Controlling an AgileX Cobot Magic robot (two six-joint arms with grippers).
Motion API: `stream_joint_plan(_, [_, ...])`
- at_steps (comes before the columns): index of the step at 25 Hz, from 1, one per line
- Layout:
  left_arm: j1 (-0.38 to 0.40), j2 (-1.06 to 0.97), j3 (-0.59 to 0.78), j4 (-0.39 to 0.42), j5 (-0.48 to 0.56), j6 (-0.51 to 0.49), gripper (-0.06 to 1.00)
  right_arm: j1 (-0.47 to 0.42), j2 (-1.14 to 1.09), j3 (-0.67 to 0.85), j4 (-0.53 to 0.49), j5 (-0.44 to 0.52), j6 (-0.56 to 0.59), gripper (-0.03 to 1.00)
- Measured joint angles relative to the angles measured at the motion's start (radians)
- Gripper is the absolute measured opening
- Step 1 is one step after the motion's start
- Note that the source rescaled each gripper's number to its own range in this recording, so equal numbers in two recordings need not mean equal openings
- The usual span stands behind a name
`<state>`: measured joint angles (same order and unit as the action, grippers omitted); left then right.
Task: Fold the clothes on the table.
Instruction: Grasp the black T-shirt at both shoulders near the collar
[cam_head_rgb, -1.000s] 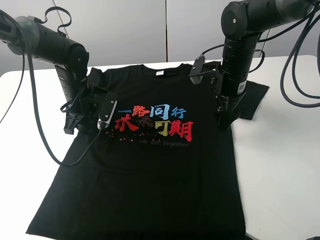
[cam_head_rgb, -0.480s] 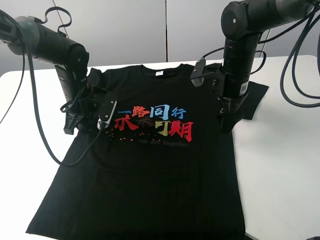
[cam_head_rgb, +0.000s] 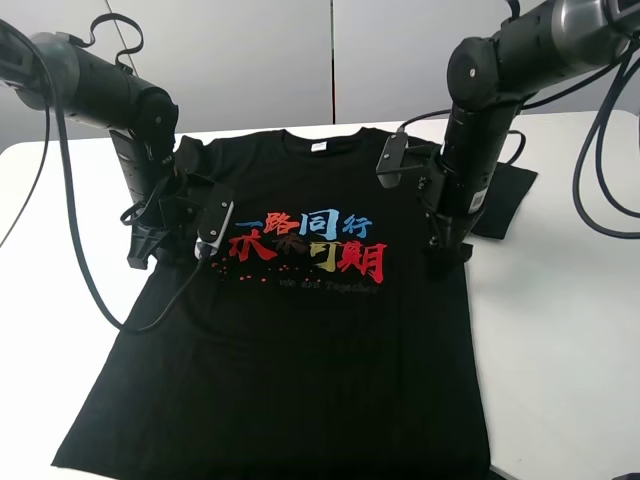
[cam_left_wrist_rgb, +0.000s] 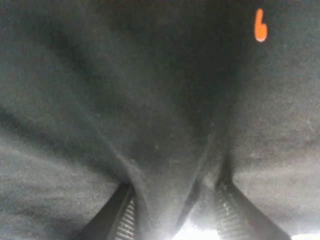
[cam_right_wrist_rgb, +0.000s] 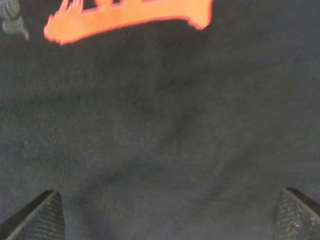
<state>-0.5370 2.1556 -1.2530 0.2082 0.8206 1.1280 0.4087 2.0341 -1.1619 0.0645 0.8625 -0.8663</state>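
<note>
Two tools meet the T-shirt (cam_head_rgb: 300, 340) on the table (cam_head_rgb: 560, 330): left tool (cam_left_wrist_rgb: 175, 192) pinches a fold, right tool (cam_right_wrist_rgb: 170, 197) gapes wide.

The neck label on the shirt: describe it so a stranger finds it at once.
A black T-shirt lies spread on the white table. Go to its collar, at the end nearest the wall, above the coloured characters. The label is the small white patch just inside it, the only white mark on the shirt.
</note>
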Motion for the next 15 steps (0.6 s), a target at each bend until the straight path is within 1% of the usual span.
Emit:
stream_joint_plan(3, [-0.001,0.000,0.000,0.002,0.000,-0.002,0.51,0.000,0.000,0.050,-0.014,-0.067,-0.009,0.91])
stream_joint_plan(6, [-0.001,0.000,0.000,0.002,0.000,-0.002,0.51,0.000,0.000,0.058,-0.020,-0.105,-0.012,0.91])
stream_joint_plan(15, [-0.001,0.000,0.000,0.002,0.000,-0.002,0.51,0.000,0.000,0.058,-0.040,-0.127,-0.014,0.91])
